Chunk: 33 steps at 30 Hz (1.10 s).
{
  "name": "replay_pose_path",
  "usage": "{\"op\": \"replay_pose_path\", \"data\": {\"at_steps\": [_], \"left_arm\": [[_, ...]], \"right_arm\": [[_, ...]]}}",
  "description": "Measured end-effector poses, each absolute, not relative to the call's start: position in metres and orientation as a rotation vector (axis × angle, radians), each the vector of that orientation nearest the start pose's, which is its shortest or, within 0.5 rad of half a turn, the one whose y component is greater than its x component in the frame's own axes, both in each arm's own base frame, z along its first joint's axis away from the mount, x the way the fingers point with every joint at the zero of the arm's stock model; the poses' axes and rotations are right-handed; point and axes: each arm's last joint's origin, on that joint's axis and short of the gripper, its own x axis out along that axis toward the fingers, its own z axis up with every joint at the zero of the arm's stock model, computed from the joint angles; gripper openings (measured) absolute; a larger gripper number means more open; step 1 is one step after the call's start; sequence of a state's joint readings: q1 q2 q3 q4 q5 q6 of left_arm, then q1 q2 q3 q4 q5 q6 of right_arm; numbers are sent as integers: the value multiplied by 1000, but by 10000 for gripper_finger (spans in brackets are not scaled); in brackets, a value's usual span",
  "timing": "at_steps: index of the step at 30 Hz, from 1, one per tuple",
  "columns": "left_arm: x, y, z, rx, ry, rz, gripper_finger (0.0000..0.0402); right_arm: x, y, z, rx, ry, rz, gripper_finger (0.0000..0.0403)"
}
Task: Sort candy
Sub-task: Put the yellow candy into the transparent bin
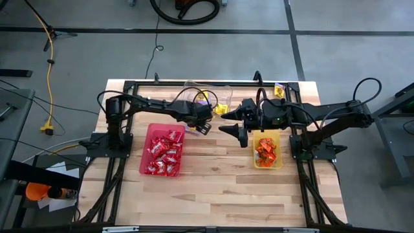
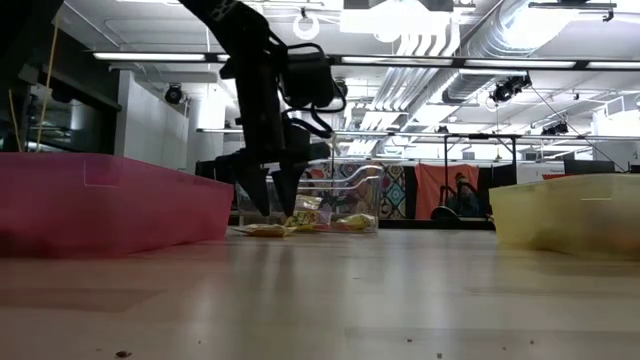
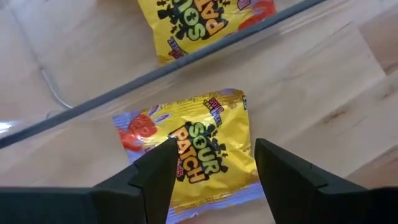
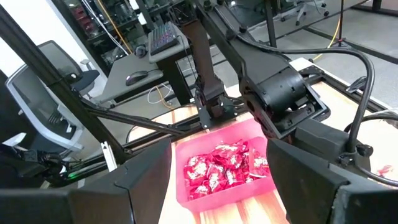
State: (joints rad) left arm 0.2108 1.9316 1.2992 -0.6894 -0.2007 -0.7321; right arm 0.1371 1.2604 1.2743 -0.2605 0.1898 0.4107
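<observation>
In the high view the left gripper sits at upper centre of the table, just in front of the clear tray. Its wrist view shows the fingers spread apart above a yellow candy packet lying flat on the wood. Nothing is pinched between them. The tray's clear wall crosses that picture just beyond the packet, with a second yellow packet behind it.

The right gripper hangs open and empty just right of the left one, between it and the yellow tray, which holds orange candy. The red tray, lower left of centre, is filled with red candy.

From table height, the left arm's jaws point down beside a few yellow packets. They may lie partly under the clear tray's edge, but that is hard to tell.
</observation>
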Motion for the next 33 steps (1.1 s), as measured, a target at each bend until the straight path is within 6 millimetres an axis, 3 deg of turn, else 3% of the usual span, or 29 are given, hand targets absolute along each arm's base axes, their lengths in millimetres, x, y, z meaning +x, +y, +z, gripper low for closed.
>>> {"op": "replay_pose_path", "data": {"at_steps": [10, 19, 33], "left_arm": [[361, 81, 153, -661, 1172, 792, 202], [362, 72, 173, -658, 1082, 812, 202], [366, 65, 149, -664, 1143, 848, 202]], "right_arm": [[275, 32, 394, 360, 234, -102, 258], [275, 32, 393, 355, 243, -103, 258], [274, 32, 393, 355, 249, -104, 258]]}}
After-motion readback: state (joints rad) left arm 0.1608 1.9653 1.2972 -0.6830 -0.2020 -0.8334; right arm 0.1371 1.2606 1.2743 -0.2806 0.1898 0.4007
